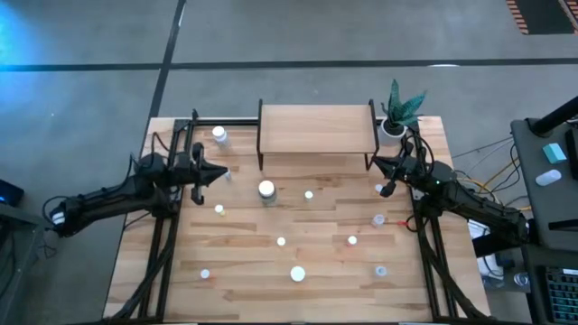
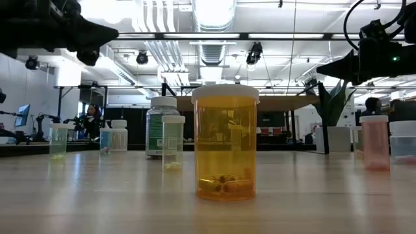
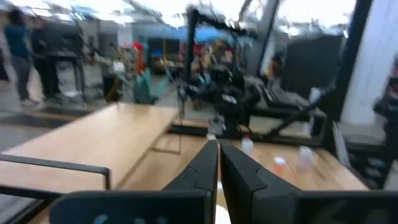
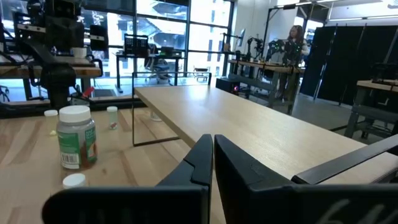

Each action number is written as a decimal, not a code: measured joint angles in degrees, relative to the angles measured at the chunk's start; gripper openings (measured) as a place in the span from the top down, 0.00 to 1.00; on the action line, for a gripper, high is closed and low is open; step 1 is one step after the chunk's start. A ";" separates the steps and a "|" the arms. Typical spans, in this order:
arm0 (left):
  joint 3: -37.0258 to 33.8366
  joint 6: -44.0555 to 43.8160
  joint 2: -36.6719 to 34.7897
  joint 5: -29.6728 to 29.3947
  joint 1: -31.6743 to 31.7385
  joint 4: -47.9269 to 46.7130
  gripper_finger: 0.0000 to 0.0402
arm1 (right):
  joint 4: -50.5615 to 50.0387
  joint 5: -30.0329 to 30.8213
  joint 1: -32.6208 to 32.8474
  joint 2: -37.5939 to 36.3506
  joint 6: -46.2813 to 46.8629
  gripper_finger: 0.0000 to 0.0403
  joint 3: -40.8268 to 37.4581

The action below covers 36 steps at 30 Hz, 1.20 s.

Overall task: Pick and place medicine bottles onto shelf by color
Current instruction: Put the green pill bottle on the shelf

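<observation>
The shelf (image 1: 317, 127) stands bare at the far middle of the bench (image 1: 244, 262). The medicine bottles (image 1: 267, 190) are scattered across the bench in front of it. The left gripper (image 1: 219, 174) and right gripper (image 1: 379, 163) hover beside the shelf's ends, each with fingers pressed together, holding nothing.

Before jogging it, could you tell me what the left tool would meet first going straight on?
The left tool's way looks free past the shelf, until the right tool; depth is unclear.
</observation>
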 joint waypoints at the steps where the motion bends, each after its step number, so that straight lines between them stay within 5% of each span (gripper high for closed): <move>1: 1.28 0.50 1.29 0.25 -0.30 -1.08 1.00 | -0.02 -0.01 0.00 0.00 0.00 0.98 0.00; 14: 21.25 10.45 25.13 0.58 -3.62 -17.06 0.96 | 0.00 0.00 0.01 0.00 0.00 0.98 0.00; 24: 36.70 10.89 41.64 0.38 -5.04 -32.92 0.66 | -0.02 0.00 0.01 0.00 0.00 0.98 0.00; 36: 42.64 12.54 54.03 -2.71 -12.19 -34.12 0.38 | 0.00 0.00 -0.01 0.00 0.00 0.98 0.00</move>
